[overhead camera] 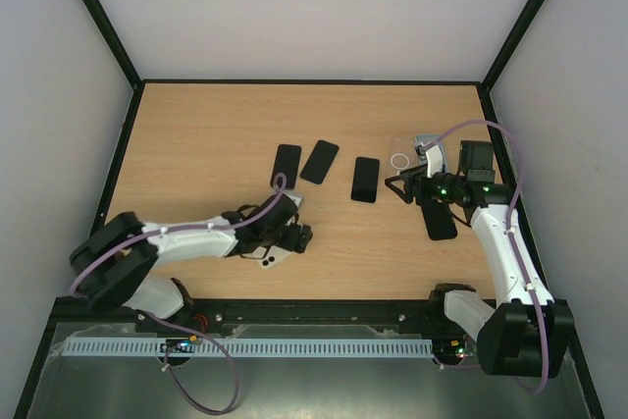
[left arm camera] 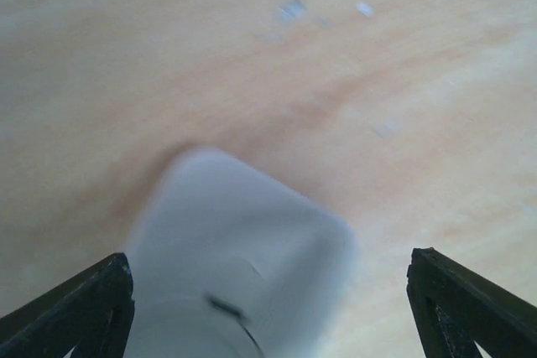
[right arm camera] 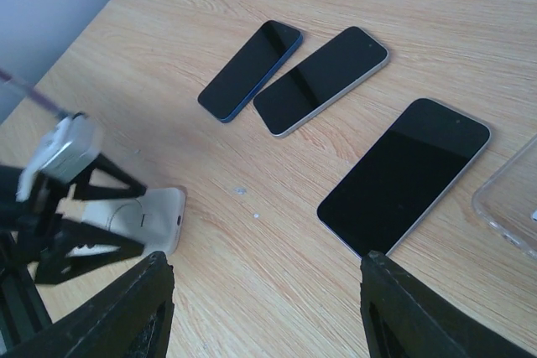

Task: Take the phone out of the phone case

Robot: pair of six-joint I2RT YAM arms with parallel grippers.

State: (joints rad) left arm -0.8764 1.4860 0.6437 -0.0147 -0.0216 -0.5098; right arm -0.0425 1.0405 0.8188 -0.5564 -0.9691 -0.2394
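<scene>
A white phone case (overhead camera: 270, 258) lies back up on the wooden table near the front centre, and the phone in it is hidden. My left gripper (overhead camera: 290, 242) is low over it. In the left wrist view the case (left arm camera: 239, 257) is a blurred white shape between the fingers of this open gripper (left arm camera: 268, 312). It sits against the left finger (left arm camera: 84, 308) and apart from the right one. The right wrist view shows the case (right arm camera: 155, 217) end-on with a port slot. My right gripper (overhead camera: 404, 186) hangs open above the table at the right, its jaws (right arm camera: 268, 312) holding nothing.
Three bare black phones (overhead camera: 286, 166) (overhead camera: 319, 161) (overhead camera: 365, 180) lie in a row mid-table. A further black phone (overhead camera: 441, 219) lies beneath the right arm. A clear empty case (overhead camera: 400, 159) rests at the back right, and its corner (right arm camera: 513, 199) shows in the right wrist view.
</scene>
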